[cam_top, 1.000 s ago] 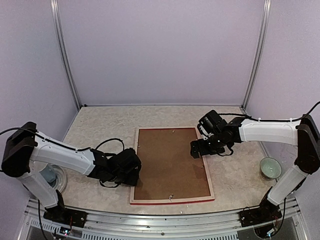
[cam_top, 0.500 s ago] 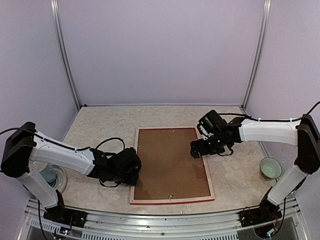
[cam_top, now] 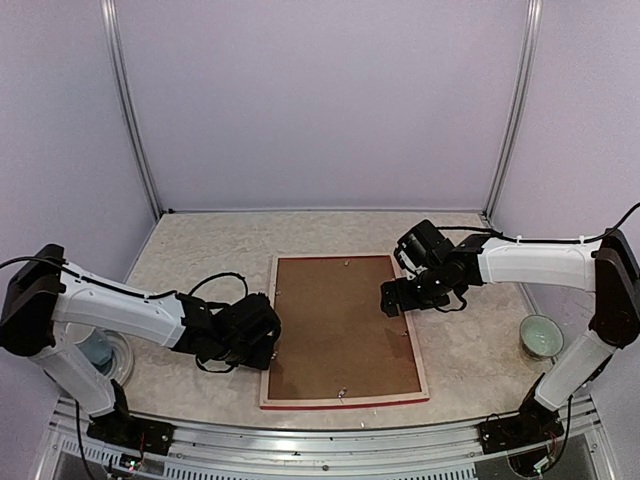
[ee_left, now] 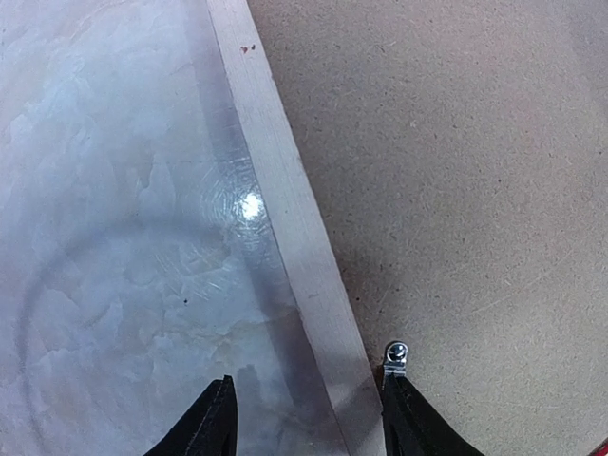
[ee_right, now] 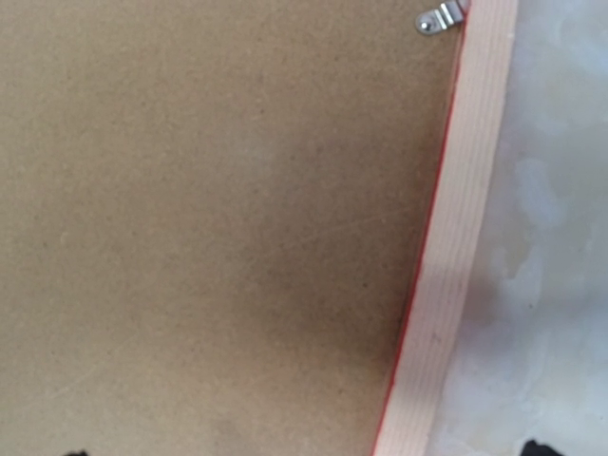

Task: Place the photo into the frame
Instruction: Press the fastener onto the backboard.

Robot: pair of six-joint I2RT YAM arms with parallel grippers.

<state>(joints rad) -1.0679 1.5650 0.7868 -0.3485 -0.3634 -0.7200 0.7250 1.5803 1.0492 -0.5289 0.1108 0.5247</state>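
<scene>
- Face down on the bench [cam_top: 200, 260], between the two arms: the frame [ee_left: 293, 209], pale wood back up, a thin red line showing along its outer edge.
- Filling the opening: the brown backing board [cam_top: 340, 325], lying flat inside the bars.
- No sign of the photo in any view; possibly under the board, but impossible to tell.
- Judged far along if the print is indeed inside; probably left to do, securing the board with the small metal clips, one of which [ee_left: 395, 355] sits on the board right beside the left bar. Hard to say whether turned home or not.
- Left gripper [ee_left: 309, 423]: low over the left bar, about half spread, one finger on the bench side and the other on the board side next to the clip, holding nothing.
- Right gripper [cam_top: 393, 297]: poised above the right bar, spread wide, holding nothing; only the dark tips peeking in at the bottom corners of its wrist view.
- Near edge of the frame close to the front rail of the bench, so little slack there.
- Plenty of bare bench beyond the far bar and to the left.
- Green bowl [cam_top: 540, 335] well apart on the right, near the right arm's lower link; worth minding on any wide swing.
</scene>
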